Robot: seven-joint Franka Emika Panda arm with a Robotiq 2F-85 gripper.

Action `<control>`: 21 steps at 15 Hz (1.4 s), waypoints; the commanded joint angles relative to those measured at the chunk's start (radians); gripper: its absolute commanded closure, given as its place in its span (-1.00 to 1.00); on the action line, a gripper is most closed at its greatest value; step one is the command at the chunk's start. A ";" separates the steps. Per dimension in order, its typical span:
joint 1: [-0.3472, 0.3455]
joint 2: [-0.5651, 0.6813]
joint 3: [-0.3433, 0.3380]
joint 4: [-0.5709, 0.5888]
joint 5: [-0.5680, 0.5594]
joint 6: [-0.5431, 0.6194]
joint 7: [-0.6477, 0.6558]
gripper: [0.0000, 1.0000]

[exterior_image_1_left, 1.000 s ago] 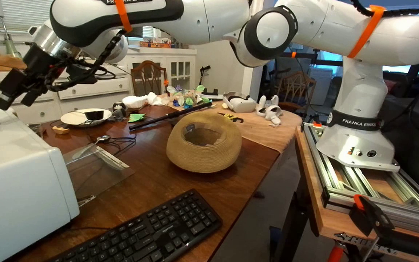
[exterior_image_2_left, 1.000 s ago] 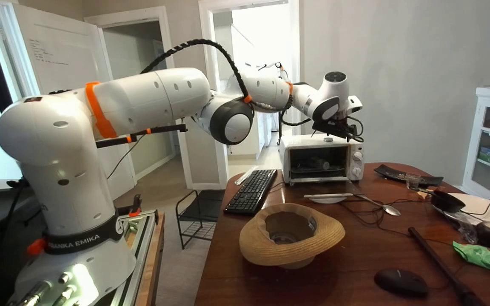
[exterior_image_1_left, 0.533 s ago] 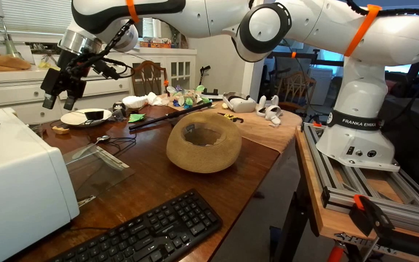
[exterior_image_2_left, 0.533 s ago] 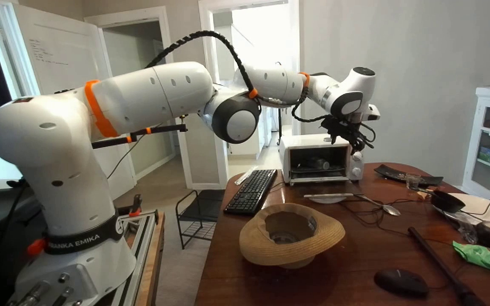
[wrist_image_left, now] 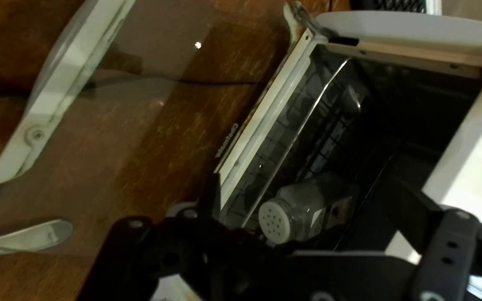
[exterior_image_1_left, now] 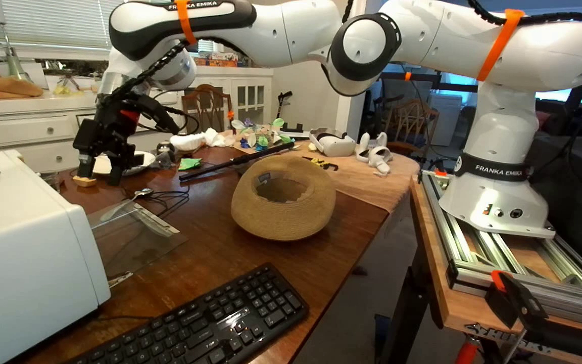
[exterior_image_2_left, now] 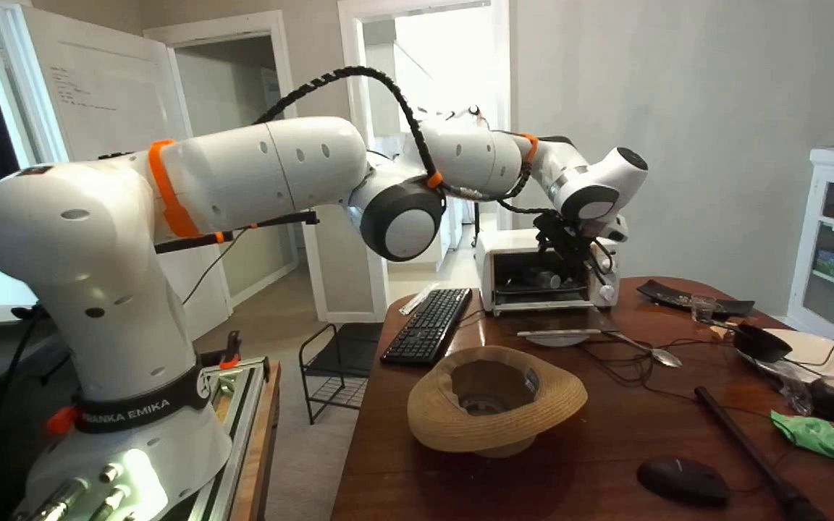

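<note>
a black two-fingered gripper [exterior_image_1_left: 100, 177] hangs before a white boxy toaster oven [exterior_image_1_left: 23, 242], a clear jar [wrist_image_left: 310, 207] with a pale perforated cap [wrist_image_left: 274, 221] lying inside.

from where i stand, the fingers [wrist_image_left: 211, 197] are spread, grasping nothing; whether either tip has crossed into the oven, i cannot tell. the wrist view puts the jar ahead of the gripper and framed between its fingers, on its side on a dark wire rack [wrist_image_left: 316, 156], cap toward the open front. its long axis runs back into the oven, aslant to the front edge. the oven's lowered clear door [wrist_image_left: 153, 125] lies in front, edged by a pale bar handle [wrist_image_left: 63, 90].
</note>
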 commanded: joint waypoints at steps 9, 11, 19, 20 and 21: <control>0.005 0.101 0.017 -0.075 0.147 0.408 0.239 -1.00; 0.007 0.101 0.008 -0.078 0.139 0.413 0.309 -1.00; -0.002 0.098 0.012 -0.067 0.136 0.344 0.379 -1.00; -0.001 0.098 0.004 -0.065 0.131 0.331 0.420 -1.00; 0.002 0.098 -0.005 -0.060 0.126 0.309 0.469 -1.00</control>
